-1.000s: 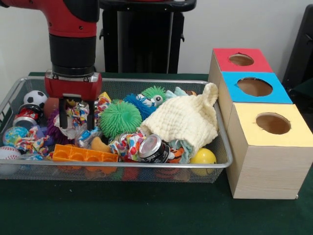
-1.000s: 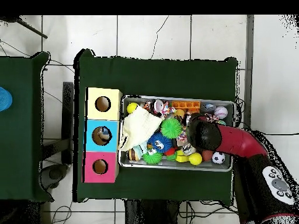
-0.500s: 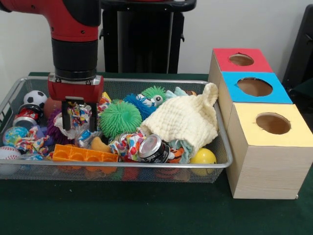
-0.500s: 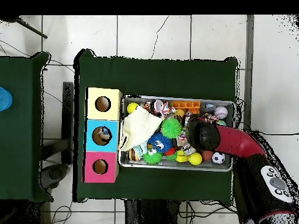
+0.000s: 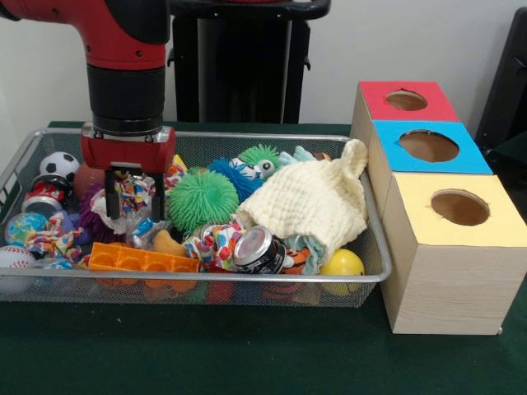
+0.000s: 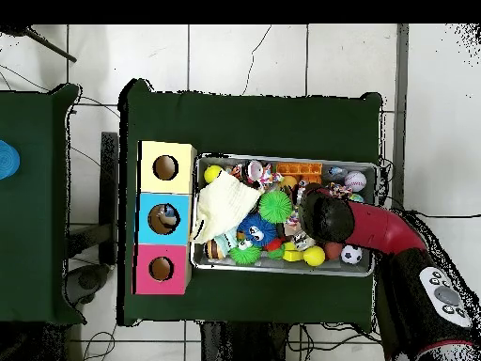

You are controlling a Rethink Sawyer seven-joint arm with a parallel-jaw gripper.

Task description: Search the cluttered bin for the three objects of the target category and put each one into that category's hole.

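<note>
My gripper (image 5: 132,206) hangs low in the left part of the wire bin (image 5: 247,278). It is open, its two black fingers (image 5: 110,197) standing either side of a white cloth with bright prints (image 5: 132,191). I cannot tell whether the pads touch the cloth. At the right stands a row of wooden boxes with round holes in red (image 5: 408,100), blue (image 5: 428,146) and yellow (image 5: 459,207) tops. In the overhead view the arm's end (image 6: 324,214) hides the fingers; the yellow (image 6: 166,167), blue (image 6: 163,218) and red (image 6: 161,269) boxes sit to the bin's left.
The bin is crowded: green spiky ball (image 5: 202,199), cream knitted cloth (image 5: 313,202), tin can (image 5: 258,249), orange tray (image 5: 144,259), soccer ball (image 5: 59,164), baseball (image 5: 15,257), yellow ball (image 5: 342,263). Green felt covers the table (image 5: 247,354).
The gripper has shifted a little to the right and slightly lower over the printed cloth. Nothing in the bin has visibly moved.
</note>
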